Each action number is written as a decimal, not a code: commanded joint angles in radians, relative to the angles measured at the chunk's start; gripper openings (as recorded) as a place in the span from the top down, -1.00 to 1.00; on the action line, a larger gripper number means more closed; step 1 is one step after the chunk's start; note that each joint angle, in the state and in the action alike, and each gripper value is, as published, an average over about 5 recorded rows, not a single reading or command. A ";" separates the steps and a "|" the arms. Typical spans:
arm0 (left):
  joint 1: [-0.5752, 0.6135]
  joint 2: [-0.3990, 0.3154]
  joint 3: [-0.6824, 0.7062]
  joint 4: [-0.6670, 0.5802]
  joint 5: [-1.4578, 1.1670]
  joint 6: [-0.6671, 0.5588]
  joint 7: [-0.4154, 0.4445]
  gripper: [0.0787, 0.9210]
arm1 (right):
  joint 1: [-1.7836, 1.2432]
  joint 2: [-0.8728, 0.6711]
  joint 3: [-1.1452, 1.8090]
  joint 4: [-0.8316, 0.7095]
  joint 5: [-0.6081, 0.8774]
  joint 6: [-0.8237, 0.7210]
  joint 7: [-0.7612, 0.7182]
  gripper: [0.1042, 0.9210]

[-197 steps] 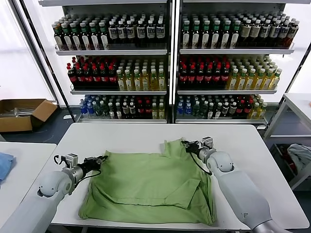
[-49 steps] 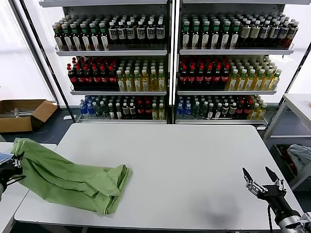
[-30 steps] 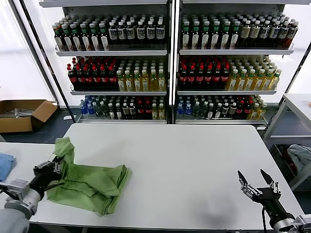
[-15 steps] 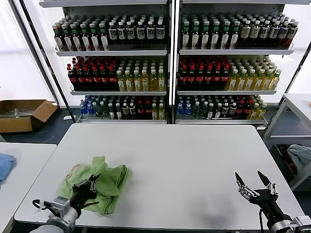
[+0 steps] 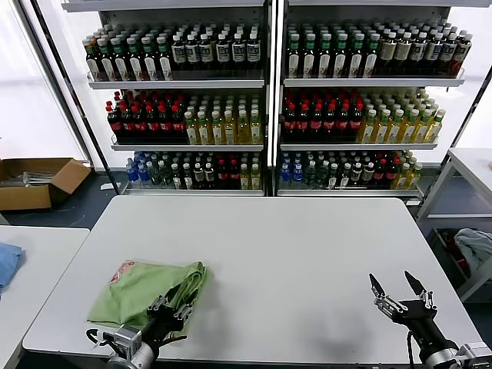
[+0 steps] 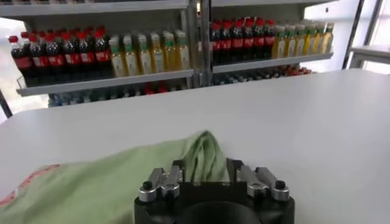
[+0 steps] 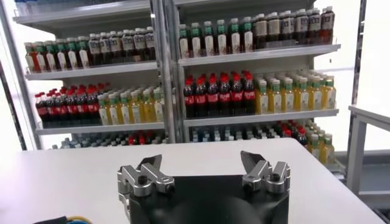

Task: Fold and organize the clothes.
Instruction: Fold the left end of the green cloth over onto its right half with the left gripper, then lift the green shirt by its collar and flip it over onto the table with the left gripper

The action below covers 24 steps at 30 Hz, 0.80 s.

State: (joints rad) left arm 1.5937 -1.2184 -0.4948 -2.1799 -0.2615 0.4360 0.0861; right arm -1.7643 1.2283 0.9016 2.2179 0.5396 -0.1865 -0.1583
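A light green shirt (image 5: 137, 289) lies folded at the front left of the white table (image 5: 292, 246), with a bit of red print (image 5: 123, 270) showing at its far left edge. My left gripper (image 5: 168, 308) is low at the table's front edge, at the shirt's near right corner. In the left wrist view its fingers (image 6: 177, 168) stand on either side of a bunched fold of the shirt (image 6: 91, 185), half open and opening. My right gripper (image 5: 399, 292) is open and empty at the table's front right; its own view (image 7: 201, 163) shows nothing between the fingers.
Shelves of bottles (image 5: 261, 100) stand behind the table. A second table on the left carries a blue cloth (image 5: 4, 263). A cardboard box (image 5: 34, 181) is on the floor at the far left. Cloth (image 5: 477, 247) lies at the far right.
My left gripper brought the shirt's left end from off the left edge back over the table and down toward the front edge. The shirt now lies folded smaller. The right gripper opened and moved to the table's front right.
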 commanded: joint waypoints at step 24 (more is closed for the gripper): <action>-0.095 0.281 -0.308 0.364 -0.454 0.095 0.002 -0.77 | 0.001 0.004 -0.036 -0.005 -0.011 0.005 0.001 -0.76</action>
State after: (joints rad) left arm 1.5520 -0.9822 -0.8165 -1.9564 -0.6405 0.4989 0.0881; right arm -1.7632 1.2318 0.8708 2.2153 0.5308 -0.1820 -0.1577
